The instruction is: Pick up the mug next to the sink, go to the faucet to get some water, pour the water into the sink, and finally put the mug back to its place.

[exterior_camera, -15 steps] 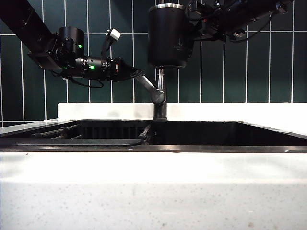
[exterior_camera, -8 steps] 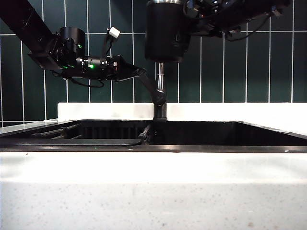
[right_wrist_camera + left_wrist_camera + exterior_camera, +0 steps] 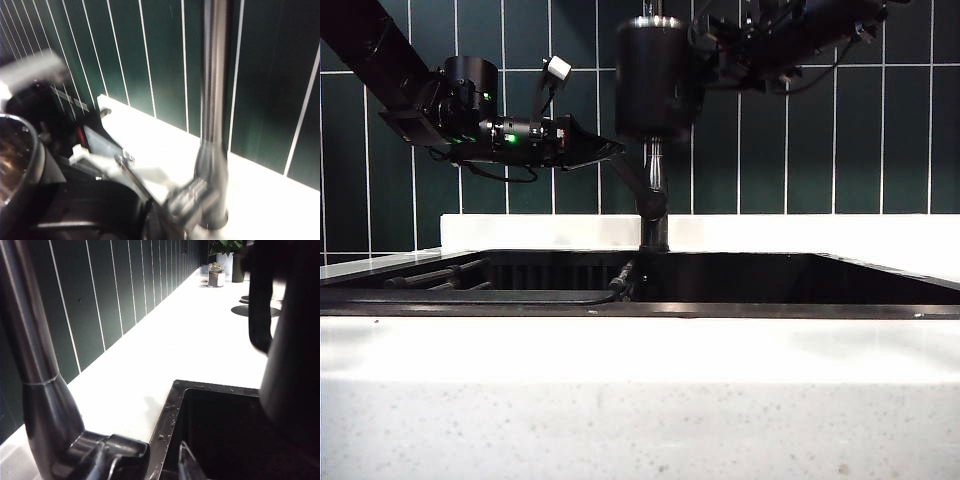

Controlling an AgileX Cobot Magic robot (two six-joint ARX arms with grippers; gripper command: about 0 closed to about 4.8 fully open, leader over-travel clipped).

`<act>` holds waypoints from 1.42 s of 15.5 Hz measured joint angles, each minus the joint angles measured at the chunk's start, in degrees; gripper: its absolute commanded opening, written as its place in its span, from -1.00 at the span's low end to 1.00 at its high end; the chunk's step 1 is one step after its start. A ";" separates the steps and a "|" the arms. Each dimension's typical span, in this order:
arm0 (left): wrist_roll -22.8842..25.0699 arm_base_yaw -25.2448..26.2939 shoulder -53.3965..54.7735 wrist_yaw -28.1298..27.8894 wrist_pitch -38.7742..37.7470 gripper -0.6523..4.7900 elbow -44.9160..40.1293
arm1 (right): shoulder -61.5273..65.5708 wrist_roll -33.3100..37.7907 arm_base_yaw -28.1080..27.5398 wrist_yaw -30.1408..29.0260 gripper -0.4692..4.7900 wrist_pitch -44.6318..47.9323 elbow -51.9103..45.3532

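The black mug (image 3: 655,78) with its silver rim hangs high over the sink (image 3: 750,272), in front of the faucet (image 3: 654,190) pipe. My right gripper (image 3: 706,58) reaches in from the upper right and is shut on the mug's side. In the right wrist view the mug's rim (image 3: 17,160) sits beside the faucet pipe (image 3: 214,100), and the right gripper (image 3: 145,220) is blurred. My left gripper (image 3: 598,150) stands open around the tip of the faucet's angled lever (image 3: 626,178). The left wrist view shows the lever (image 3: 117,450) between the left gripper's (image 3: 145,471) fingers, with the mug (image 3: 295,355) close by.
A dark rack (image 3: 440,278) lies in the sink's left part. White speckled countertop (image 3: 640,390) rims the basin in front and behind, backed by a dark green tiled wall (image 3: 820,150). Small potted plants (image 3: 216,275) and dark round discs (image 3: 250,310) sit far along the counter.
The right gripper has carried the mug a little to the left and slightly lower, closer to the faucet pipe. The left gripper has stayed at the lever.
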 measured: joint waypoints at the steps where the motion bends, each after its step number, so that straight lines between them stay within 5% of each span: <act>1: 0.00 0.00 0.00 0.02 0.00 -0.09 0.00 | -0.07 0.00 0.00 -0.02 -0.83 0.07 0.00; 10: -1.09 -0.52 0.02 4.68 -1.73 -0.09 0.00 | -0.17 -0.33 0.02 -0.02 -0.83 -1.01 0.02; 16: 0.46 -0.87 0.00 -3.61 -1.95 -0.09 -0.02 | -0.17 -1.29 0.00 -0.02 -0.83 -2.32 0.02; 22: 0.94 -0.87 0.00 -5.25 -1.97 -0.09 0.00 | -0.15 -1.79 0.02 -0.02 -0.83 -3.96 0.02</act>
